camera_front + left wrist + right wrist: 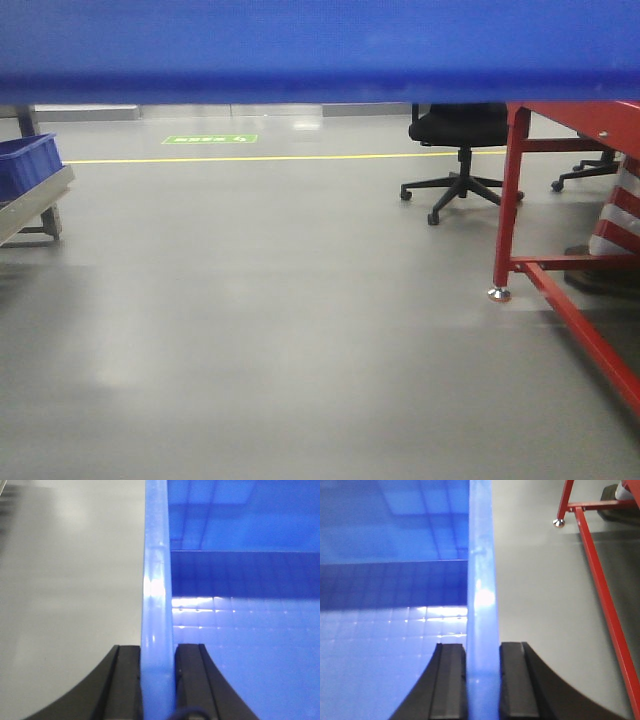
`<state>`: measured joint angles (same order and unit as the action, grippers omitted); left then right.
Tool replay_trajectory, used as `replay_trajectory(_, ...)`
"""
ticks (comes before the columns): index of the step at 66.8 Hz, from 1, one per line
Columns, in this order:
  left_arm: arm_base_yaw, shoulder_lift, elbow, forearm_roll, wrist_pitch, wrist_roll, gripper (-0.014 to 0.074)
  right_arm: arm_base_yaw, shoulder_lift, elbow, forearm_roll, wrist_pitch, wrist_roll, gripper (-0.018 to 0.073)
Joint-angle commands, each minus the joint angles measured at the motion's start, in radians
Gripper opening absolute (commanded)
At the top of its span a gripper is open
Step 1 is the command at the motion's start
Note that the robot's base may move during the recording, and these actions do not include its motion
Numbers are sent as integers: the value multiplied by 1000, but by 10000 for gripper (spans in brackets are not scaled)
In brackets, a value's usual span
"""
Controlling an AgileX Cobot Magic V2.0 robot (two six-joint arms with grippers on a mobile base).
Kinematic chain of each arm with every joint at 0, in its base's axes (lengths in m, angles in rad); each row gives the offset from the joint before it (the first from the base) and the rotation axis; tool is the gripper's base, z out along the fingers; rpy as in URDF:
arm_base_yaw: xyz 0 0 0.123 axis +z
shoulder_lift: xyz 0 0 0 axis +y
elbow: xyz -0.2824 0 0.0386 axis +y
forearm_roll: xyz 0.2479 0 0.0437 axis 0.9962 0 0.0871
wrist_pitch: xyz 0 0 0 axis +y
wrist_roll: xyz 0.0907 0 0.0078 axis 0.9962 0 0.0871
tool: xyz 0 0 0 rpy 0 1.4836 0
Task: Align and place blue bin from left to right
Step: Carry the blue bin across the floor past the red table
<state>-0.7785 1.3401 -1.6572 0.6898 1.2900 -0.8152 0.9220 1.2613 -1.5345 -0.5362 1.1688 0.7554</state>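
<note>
Two arms hold the blue bin (320,45), one at each side wall, though only their black fingers show, so how the arms stand beyond the wrists is hard to tell. The left end effector (158,682) is clamped on the bin's left wall. One finger (127,685) sits outside at 9 o'clock of the thick rim, over the grey floor (260,330), and the other sits inside at 3 o'clock. The right end effector (482,682) pinches the right wall the same way, with its outer finger (515,685) at 3 o'clock. Both walls run straight away from the fingers toward 12 o'clock.

From the front the bin is only a blurred blue band across 12 o'clock, with floor showing beneath its lower edge. Its corners and base are cut off, and I cannot tell whether anything supports it. Beyond it, a black office chair (458,150) stands at 1 o'clock, a red frame (512,200) at 3 o'clock, and a darker blue crate (25,165) at 9 o'clock.
</note>
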Motion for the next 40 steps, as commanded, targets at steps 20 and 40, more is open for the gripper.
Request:
replay_trajectory(20,-11,-9,-11,38,-69,-7,-111,8,-16,-10,-32,-78,-3,-78)
replay_trajectory(40,-11,-9,-11,38,-81,-7,-111,8,-16,-10,-32,-78,-3,-78)
